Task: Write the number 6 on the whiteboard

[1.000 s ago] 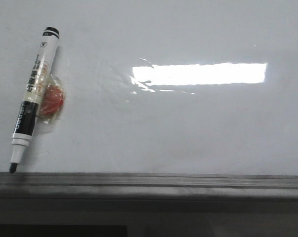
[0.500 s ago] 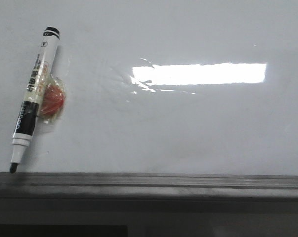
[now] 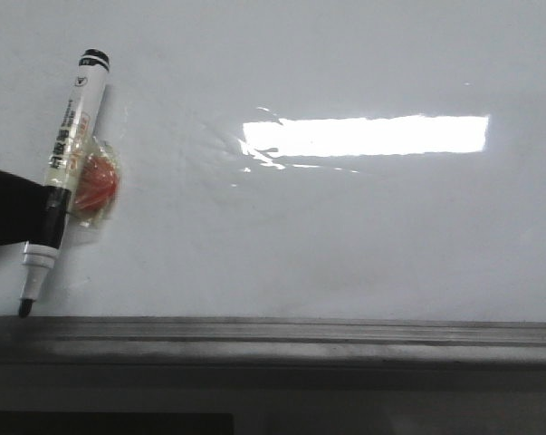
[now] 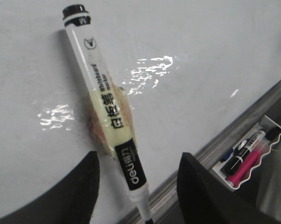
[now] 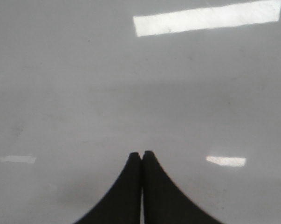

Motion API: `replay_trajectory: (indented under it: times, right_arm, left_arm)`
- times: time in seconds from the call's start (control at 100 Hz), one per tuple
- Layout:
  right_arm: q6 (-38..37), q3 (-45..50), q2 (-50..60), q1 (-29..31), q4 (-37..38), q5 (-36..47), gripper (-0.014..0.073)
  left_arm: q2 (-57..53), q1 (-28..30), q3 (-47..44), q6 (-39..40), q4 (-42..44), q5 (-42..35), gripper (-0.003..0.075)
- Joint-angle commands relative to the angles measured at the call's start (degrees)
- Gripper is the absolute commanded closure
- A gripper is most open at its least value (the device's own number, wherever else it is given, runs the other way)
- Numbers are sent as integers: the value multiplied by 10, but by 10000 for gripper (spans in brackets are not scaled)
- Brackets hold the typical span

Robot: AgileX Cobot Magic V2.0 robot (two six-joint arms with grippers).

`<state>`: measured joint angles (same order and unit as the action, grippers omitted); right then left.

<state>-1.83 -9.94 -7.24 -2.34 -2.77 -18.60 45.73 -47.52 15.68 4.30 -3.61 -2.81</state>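
The whiteboard (image 3: 345,236) fills the front view, and no number 6 shows on it. A white and black marker (image 3: 69,154) leans on the board, uncapped tip down on the dark ledge (image 3: 300,335), with a red piece in clear wrap (image 3: 98,184) behind it. My left gripper (image 4: 139,156) is open, its jaws on either side of the marker's (image 4: 100,93) black lower end without touching it. One of its fingers (image 3: 8,207) shows at the left edge of the front view. My right gripper (image 5: 141,154) is shut and empty, facing bare board (image 5: 131,93).
A white pen tray (image 4: 266,122) holding a black and a pink marker hangs below the ledge, seen in the left wrist view. A bright rectangular light reflection (image 3: 363,136) lies on the board's middle.
My left gripper has come into the front view from the left edge, up to the marker's lower part. The marker has not moved.
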Motion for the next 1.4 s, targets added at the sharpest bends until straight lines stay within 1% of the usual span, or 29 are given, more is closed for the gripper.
replay_trajectory:
  times: [0.0,0.19,0.43,0.47,0.52,0.62,0.67,0.72,0.77,0.87,1.22,1.31,1.39]
  right_arm:
    - [1,-23,-11,0,1,44,657]
    - [1,-23,-11,0,1,43,657]
    - [1,-23,-11,0,1,43,657]
    - [1,-23,-11,0,1,43,657]
    - [1,-23,-11,0,1,43,657]
    - [1,-23,-11,0,1,43,657]
    - [1,-23,-11,0,1,43,657]
    - [1,-23,-11,0,1,43,657]
    - [1,-23,-11,0,1,43,657]
    - [1,-23,-11,0,1,44,657]
    - [1,-23,-11,0,1,51,657]
    - [1,-23,-11,0,-2,54,657]
    - [1,-30,-18,-3,-5,33,657]
  left_arm:
    - [20,-4,21,6,-6,-69,361]
    - [80,-3,21,6,-8,-94,361]
    - [138,-1,21,6,-8,-99,372]
    - [140,-1,21,6,-9,-100,398]
    - [142,-1,21,6,-18,-102,451]
    - [142,-1,21,6,-50,-105,606]
    - [142,-1,21,6,-65,-107,664]
    - [142,-1,21,6,-77,-107,699]
    - [142,-1,21,6,-82,-107,718]
    - [142,-1,21,6,-82,-107,739]
    - [130,-1,21,6,-79,-109,739]
    - [105,-1,21,6,-49,-106,739]
    - [75,-1,21,6,-18,-93,739]
